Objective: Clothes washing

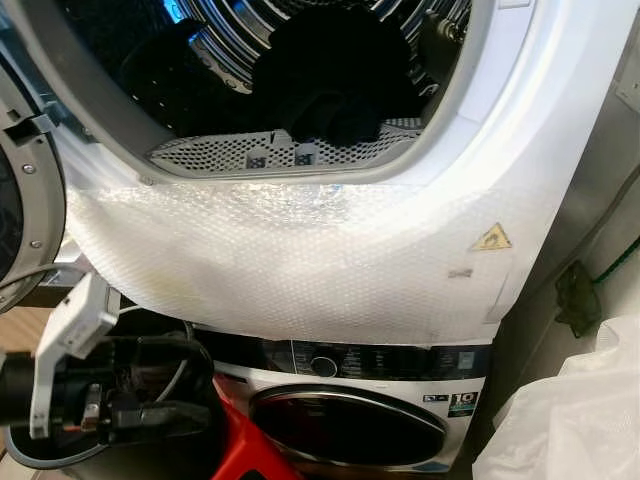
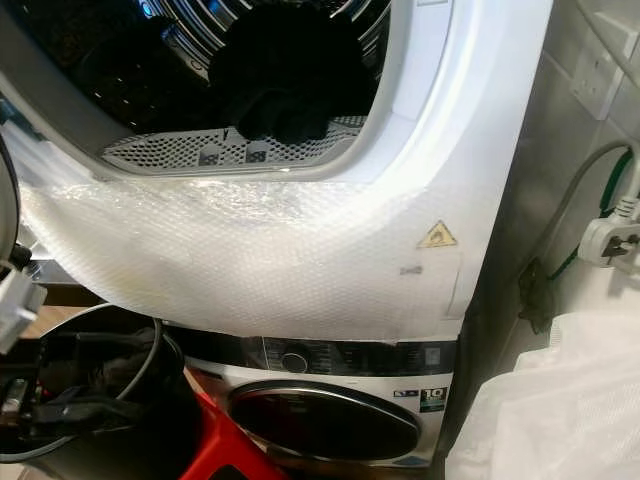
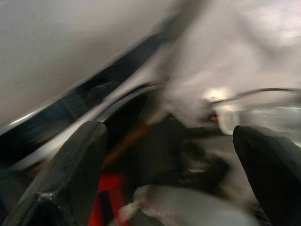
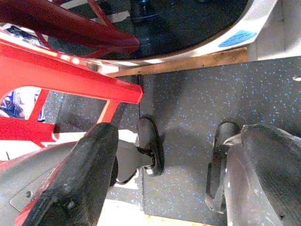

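The left pincer (image 3: 169,174) is released, its black fingers (image 3: 70,169) spread with nothing between them, hanging low, below the round opening of the upper white stacked machine (image 1: 330,250); the right pincer (image 4: 164,179) is likewise released and empty, pointing at the dark speckled floor (image 4: 197,103) beside a red plastic stool (image 4: 66,70). Inside that opening, just behind the perforated grey metal lint grille (image 1: 280,152), lies a crumpled black garment (image 1: 335,85) in the shiny steel drum. It looks soft, light and limp, likely to sag and trail; I judge a raised fold at its front, nearest the grille, the best hold.
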{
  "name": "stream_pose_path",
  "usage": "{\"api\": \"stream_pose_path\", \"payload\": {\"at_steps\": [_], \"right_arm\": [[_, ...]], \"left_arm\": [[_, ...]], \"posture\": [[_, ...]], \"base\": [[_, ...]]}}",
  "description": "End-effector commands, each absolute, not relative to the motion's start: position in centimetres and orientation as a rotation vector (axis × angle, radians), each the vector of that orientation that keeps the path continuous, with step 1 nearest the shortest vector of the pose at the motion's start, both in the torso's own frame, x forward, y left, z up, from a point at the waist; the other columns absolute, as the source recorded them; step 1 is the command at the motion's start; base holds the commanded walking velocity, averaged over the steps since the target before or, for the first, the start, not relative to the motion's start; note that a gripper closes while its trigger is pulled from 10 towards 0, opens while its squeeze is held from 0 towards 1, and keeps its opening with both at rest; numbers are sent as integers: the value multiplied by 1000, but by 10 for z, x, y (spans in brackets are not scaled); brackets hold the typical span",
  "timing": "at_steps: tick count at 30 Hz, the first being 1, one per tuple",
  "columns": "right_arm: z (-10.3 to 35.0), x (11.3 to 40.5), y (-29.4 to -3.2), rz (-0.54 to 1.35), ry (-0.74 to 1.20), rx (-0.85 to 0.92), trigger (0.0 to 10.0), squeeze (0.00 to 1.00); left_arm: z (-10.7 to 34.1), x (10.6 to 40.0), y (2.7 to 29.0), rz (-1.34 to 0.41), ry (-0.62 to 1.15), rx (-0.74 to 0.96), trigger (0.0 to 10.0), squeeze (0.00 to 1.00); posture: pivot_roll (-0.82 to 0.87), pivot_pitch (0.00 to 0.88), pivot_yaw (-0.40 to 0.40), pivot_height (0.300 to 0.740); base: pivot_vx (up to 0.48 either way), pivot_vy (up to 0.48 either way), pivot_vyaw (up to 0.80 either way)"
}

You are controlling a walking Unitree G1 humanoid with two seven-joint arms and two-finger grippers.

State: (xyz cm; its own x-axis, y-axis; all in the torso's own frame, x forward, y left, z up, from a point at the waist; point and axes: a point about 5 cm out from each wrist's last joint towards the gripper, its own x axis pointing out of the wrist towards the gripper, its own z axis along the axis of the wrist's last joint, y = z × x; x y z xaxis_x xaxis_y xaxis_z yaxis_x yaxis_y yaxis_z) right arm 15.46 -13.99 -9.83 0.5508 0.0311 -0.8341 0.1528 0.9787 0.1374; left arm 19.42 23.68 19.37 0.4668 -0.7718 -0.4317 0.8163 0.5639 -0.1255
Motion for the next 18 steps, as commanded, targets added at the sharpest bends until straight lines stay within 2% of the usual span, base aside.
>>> {"api": "stream_pose_path", "payload": {"at_steps": [1, 3, 5, 9, 10, 11, 12, 13, 14, 18], "right_arm": [[-101, 149, -130, -57, 1016, 220, 10000, 0], [-100, 150, -129, -57, 1014, 220, 10000, 0], [-100, 151, -130, -55, 1014, 217, 10000, 0], [-100, 151, -133, -54, 1015, 209, 10000, 0], [-100, 152, -137, -56, 1012, 204, 10000, 0], [-100, 152, -138, -57, 1011, 203, 10000, 0], [-99, 153, -139, -58, 1010, 200, 10000, 0], [-99, 153, -140, -59, 1009, 197, 10000, 0], [-99, 153, -142, -60, 1010, 192, 10000, 0], [-99, 154, -149, -61, 1007, 175, 10000, 0]], "left_arm": [[173, 203, 255, -780, 524, 145, 10000, 0], [168, 206, 262, -705, 523, 162, 10000, 0], [156, 214, 279, -512, 518, 157, 10000, 0], [141, 218, 296, -312, 521, 135, 10000, 0], [133, 218, 312, -163, 542, 124, 10000, 0], [130, 218, 317, -120, 546, 122, 10000, 0], [129, 218, 325, -57, 543, 131, 10000, 937], [128, 218, 330, -19, 539, 140, 10000, 937], [126, 218, 337, 36, 542, 134, 10000, 1000], [123, 217, 353, 164, 517, 132, 10000, 1000]], "posture": [[110, 24, 191, 740], [110, 24, 191, 740], [117, 13, 178, 740], [115, 7, 164, 740], [115, 6, 157, 740], [115, 6, 154, 740], [115, 4, 149, 740], [115, 4, 149, 740], [117, 3, 139, 740], [113, 1, 113, 740]], "base": [[0, 0, 0], [0, 0, 0], [0, 0, 0], [0, 0, 0], [0, 0, 0], [0, 0, 0], [0, 0, 0], [0, 0, 0], [0, 0, 0], [0, 0, 0]]}}
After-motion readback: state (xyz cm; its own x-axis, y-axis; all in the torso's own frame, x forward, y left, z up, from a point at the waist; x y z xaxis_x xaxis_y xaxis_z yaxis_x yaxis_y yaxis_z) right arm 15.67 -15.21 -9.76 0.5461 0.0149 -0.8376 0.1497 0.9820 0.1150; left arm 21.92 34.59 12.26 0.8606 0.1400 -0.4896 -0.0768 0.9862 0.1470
